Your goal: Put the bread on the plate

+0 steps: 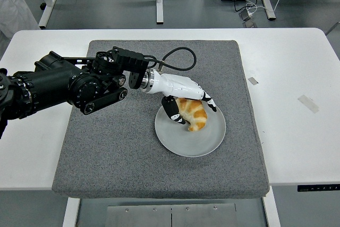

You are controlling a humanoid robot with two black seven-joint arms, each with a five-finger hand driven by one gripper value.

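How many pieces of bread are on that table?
1. A single croissant lies on the grey plate in the middle of the grey mat, under the fingers of the robot's left hand. No other bread shows.

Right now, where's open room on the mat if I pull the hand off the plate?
The grey mat is bare along its near strip below the plate, and on its right side toward the tape scraps. Crowded: the left hand over the croissant, with the cable looped behind.
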